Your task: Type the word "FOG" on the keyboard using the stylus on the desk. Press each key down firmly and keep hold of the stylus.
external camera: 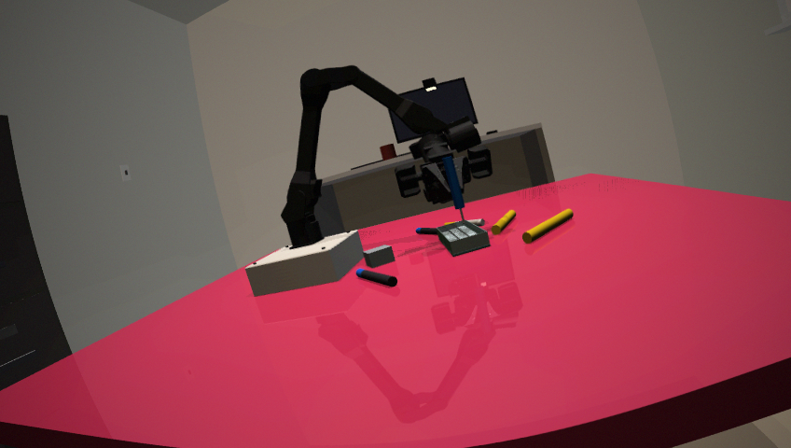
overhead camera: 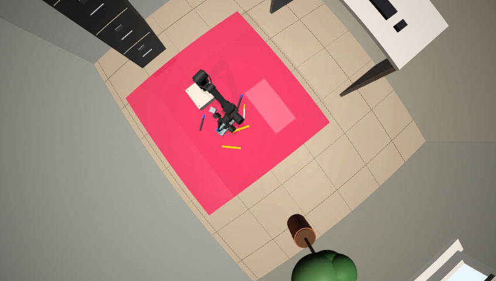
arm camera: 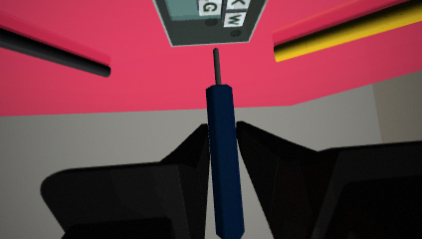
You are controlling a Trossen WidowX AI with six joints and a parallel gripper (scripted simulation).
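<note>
My gripper [external camera: 451, 191] [arm camera: 222, 128] is shut on the blue stylus [external camera: 453, 180] [arm camera: 225, 164]. The stylus points down with its thin grey tip in the open. The small dark keyboard [overhead camera: 221, 132] [external camera: 474, 249] [arm camera: 191, 34] lies under the gripper. In the wrist view the tip shows just short of the keyboard's near edge, and in the exterior view it is at the keyboard's back rim. Whether it touches anything is unclear. The G key [arm camera: 209, 6] and W key [arm camera: 234, 19] show in the wrist view, with part of a K. The F and O keys cannot be made out.
A black marker with a blue end [overhead camera: 202, 122] [external camera: 377, 277] and a grey block [overhead camera: 213, 109] [external camera: 380, 256] lie near the arm's base. Another black marker [overhead camera: 240, 101], a white-and-yellow marker [overhead camera: 244, 112] and two yellow sticks [overhead camera: 231, 147] [external camera: 548, 225] lie around the keyboard.
</note>
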